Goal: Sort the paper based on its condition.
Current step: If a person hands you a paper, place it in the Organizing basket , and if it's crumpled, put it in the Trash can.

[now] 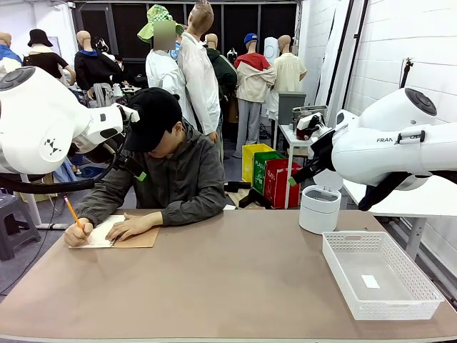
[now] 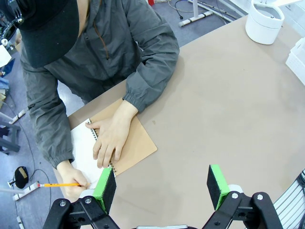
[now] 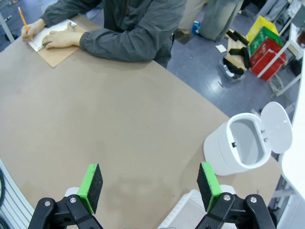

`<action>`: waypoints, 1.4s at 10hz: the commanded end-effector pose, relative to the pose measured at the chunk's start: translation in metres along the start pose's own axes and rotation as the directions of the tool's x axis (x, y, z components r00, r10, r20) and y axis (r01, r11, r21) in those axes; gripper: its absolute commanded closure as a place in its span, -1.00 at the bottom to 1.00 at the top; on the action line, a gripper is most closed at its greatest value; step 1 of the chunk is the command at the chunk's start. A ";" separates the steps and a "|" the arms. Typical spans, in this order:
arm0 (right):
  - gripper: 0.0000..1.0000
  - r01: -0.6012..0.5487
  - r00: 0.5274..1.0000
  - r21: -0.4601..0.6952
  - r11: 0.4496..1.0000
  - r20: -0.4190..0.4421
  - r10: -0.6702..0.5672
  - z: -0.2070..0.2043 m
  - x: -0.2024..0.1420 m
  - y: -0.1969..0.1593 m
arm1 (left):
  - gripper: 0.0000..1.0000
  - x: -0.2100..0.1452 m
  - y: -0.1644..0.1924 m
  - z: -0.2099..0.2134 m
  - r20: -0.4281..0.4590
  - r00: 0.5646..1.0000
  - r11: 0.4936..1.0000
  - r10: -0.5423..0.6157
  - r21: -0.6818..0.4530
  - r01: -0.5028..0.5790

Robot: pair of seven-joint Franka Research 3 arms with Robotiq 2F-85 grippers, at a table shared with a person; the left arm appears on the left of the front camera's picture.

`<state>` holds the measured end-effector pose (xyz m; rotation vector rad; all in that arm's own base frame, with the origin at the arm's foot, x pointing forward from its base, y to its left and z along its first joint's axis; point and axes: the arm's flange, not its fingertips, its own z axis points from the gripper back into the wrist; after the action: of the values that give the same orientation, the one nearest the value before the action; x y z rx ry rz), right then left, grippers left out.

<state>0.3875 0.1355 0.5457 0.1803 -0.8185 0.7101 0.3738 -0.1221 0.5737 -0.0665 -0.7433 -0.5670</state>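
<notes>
Loose paper is out of view. At the far left of the table a person writes with a pencil (image 1: 71,211) on a spiral notepad (image 1: 101,233) with brown backing, one hand flat on the page. My left gripper (image 2: 162,188) hangs open high above the table, just this side of the notepad (image 2: 82,151), with nothing between its green pads. High over the table's right part, my right gripper (image 3: 150,187) stands open too, holding nothing, near a white bin (image 3: 240,149).
The white mesh basket (image 1: 334,266) stands at the front right with a small white tag (image 1: 370,281) on its floor. Behind it is the round white bin (image 1: 319,209) with its lid up. Both white arms (image 1: 43,118) (image 1: 389,143) are raised at the sides.
</notes>
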 end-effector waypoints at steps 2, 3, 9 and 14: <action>-1.00 0.001 1.000 0.001 1.000 0.000 -0.001 0.000 0.000 0.000 | -1.00 0.000 0.001 0.001 0.003 1.000 1.000 -0.001 -0.002 0.001; -1.00 0.001 1.000 0.001 1.000 0.000 -0.001 0.000 0.000 0.000 | -1.00 0.000 0.001 0.001 0.003 1.000 1.000 -0.001 -0.002 0.001; -1.00 0.001 1.000 0.001 1.000 0.000 -0.001 0.000 0.000 0.000 | -1.00 0.000 0.001 0.001 0.003 1.000 1.000 -0.001 -0.002 0.001; -1.00 0.001 1.000 0.001 1.000 0.000 -0.001 0.000 0.000 0.000 | -1.00 0.000 0.001 0.001 0.003 1.000 1.000 -0.001 -0.002 0.001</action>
<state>0.3875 0.1355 0.5457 0.1803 -0.8185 0.7101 0.3738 -0.1221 0.5737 -0.0665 -0.7433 -0.5670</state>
